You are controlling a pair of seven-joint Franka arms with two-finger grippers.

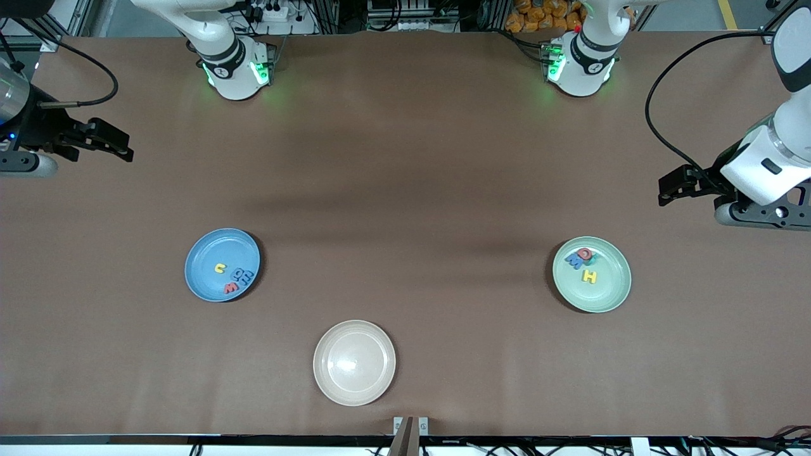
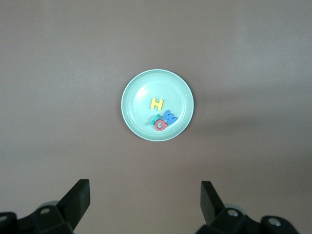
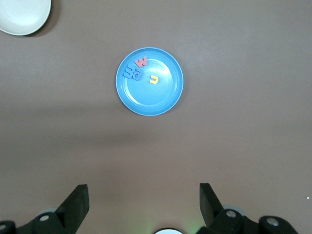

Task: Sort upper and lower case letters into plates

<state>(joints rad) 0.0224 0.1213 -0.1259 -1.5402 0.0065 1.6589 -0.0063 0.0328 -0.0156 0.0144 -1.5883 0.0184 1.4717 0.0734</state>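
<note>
From across the table, every letter already lies in a plate: the sky blue plate (image 1: 222, 265), toward the right arm's end, holds a yellow u (image 1: 219, 268), a red w (image 1: 231, 288) and two blue letters (image 1: 242, 275) bunched near its rim, while the mint green plate (image 1: 592, 274), toward the left arm's end, holds a yellow H (image 1: 590, 276), a blue M (image 1: 576, 259) and a red letter (image 1: 585, 254) touching it. The cream plate (image 1: 354, 362), nearest the camera, is bare, and I see no letter loose on the brown table (image 1: 405, 190). The left gripper (image 1: 673, 187) and right gripper (image 1: 114, 144) hang out at their own ends of the table, both waiting. In the left wrist view the left gripper's fingers (image 2: 77, 197) are spread wide with nothing between them, high over the green plate; a sliver of teal peeks from under the red letter there. In the right wrist view the right gripper's fingers (image 3: 76, 202) are likewise parted and empty above the blue plate. To my eye the sorting looks finished, so the best move is to keep both arms high and clear, and not to nudge either plate.
</note>
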